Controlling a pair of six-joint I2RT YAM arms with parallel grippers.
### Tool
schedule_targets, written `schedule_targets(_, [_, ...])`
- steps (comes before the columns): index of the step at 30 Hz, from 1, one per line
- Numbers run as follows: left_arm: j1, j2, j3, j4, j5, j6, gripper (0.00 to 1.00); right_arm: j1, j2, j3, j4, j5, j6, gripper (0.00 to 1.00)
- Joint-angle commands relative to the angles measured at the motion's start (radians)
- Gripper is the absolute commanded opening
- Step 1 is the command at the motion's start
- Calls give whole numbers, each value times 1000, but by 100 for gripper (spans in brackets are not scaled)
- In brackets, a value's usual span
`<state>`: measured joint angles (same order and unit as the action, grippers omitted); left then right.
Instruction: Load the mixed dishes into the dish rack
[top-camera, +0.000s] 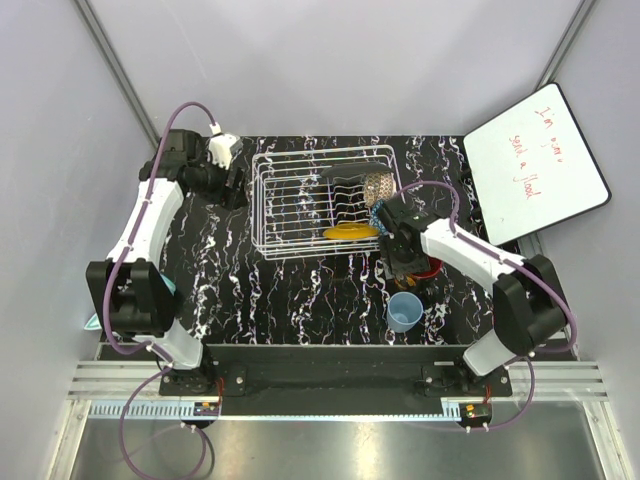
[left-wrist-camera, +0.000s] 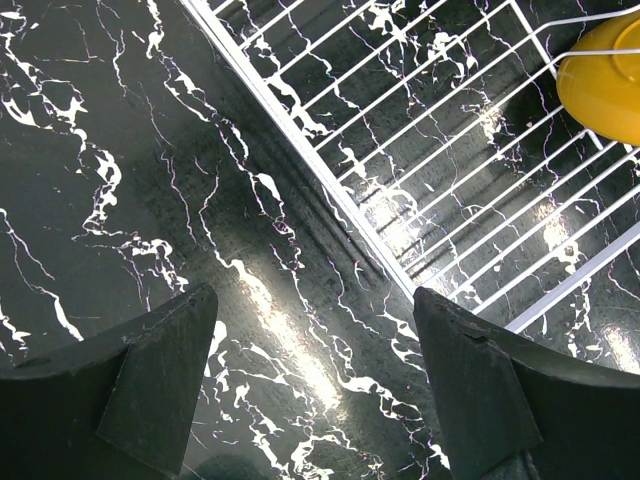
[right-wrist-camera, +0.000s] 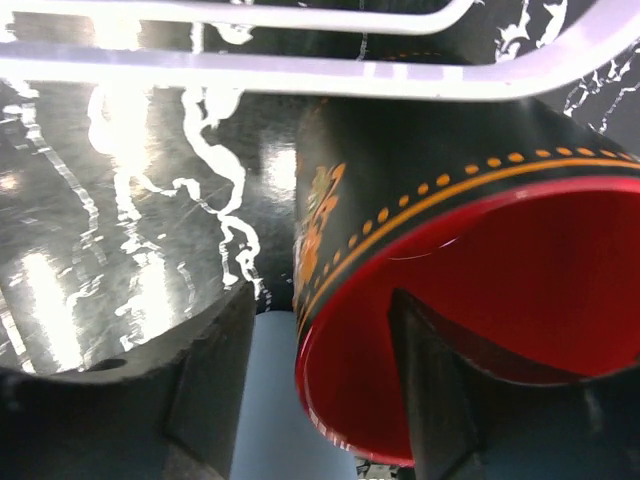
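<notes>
End effector (right-wrist-camera: 310, 320) astride red mug (right-wrist-camera: 500, 260) (orange-dotted)

The dish rack (top-camera: 290, 200) stands mid-surface (top-camera: 300, 300), toward the far edge. In its right half the squarish plate (top-camera: 350, 185) and a bowl (top-camera: 377, 186) sit at the back, with the round plate (top-camera: 350, 232) before them. The mug (top-camera: 430, 268) sits just outside the rack's near right corner, the cup (top-camera: 404, 311) before it. The right pincer (right-wrist-camera: 315, 320) straddles the mug's wall; the left pincer (left-wrist-camera: 315, 340) hangs left of the rack.
</notes>
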<state>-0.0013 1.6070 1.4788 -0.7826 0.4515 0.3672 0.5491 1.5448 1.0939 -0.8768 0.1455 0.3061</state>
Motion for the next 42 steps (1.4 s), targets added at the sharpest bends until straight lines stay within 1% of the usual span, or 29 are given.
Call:
schedule_targets(1, [-2,-56,1,46,-7,9,83,21,27,32,-14,86,25,59])
schedule_targets(4, [-2,-58,0,48,-1,9,83,23,29,11,-13,92,42,43])
schedule_targets(5, [-2,-59,-2,48,0,10,83,23,31,8,-14,94,45,30])
schedule_targets(8, [-2,-56,3,51,6,6,83,23,21,4,-13,92,64,20])
schedule_targets(11, [-2,-53,17,51,16,3,83,23,-2,1,-16,103,71,6])
schedule_targets(12, [-3,-53,21,51,19,1,83,23,-26,1,-16,114,74,0])
schedule_targets(16, [-15,-53,67,48,38,-17,84,23,-112,18,-39,141,79,0])
schedule_targets(18, [-26,-42,92,37,46,-27,84,23,-173,47,-45,155,82,0])
schedule_targets(22, [-60,-7,185,16,67,-60,84,23,-245,125,-74,187,73,0])
schedule_targets(25, [-75,10,222,9,91,-83,84,23,-261,210,-108,215,54,0])
schedule_targets(26, [-80,13,230,11,98,-89,84,23,-265,269,-116,230,50,0])
schedule_targets(27, [-83,14,248,9,104,-106,84,22,-273,300,-119,229,47,0])
schedule_targets(28, [-89,14,259,9,128,-117,85,22,-281,367,-114,221,47,0])
schedule_targets(29, [-89,14,271,8,148,-134,86,23,-301,398,-99,182,45,0])
schedule_targets(30, [-85,14,305,5,206,-187,90,22,-317,424,-23,157,44,0])
schedule_targets(31, [-78,14,322,2,255,-230,92,22,-375,423,49,132,51,0])
schedule_targets(32, [-69,21,339,2,318,-275,93,22,-411,400,138,70,51,0])
schedule_targets(33, [-59,24,378,2,442,-362,94,22,-449,359,377,43,53,0])
schedule_targets(34, [-55,37,399,3,501,-413,94,22,-527,254,515,10,70,0])
schedule_targets(35, [-55,44,431,2,556,-478,94,20,-557,200,655,3,77,0])
schedule_targets(36, [-55,48,445,2,655,-508,94,18,-577,145,949,2,94,0])
schedule_targets(37, [-57,54,457,2,700,-539,93,12,-578,65,1078,-12,140,0])
schedule_targets(38, [-60,71,478,2,745,-597,93,3,-560,51,1176,-61,168,0])
schedule_targets(39, [-66,77,489,3,818,-623,93,-18,-531,60,1270,-96,197,0])
schedule_targets(40, [-74,82,494,6,843,-645,92,-24,-467,101,1298,-137,240,0])
schedule_targets(41, [-83,82,492,19,863,-675,92,-25,-438,112,1335,-196,261,0])
schedule_targets(42, [-104,77,485,26,880,-680,92,-28,-411,118,1430,-216,284,0])
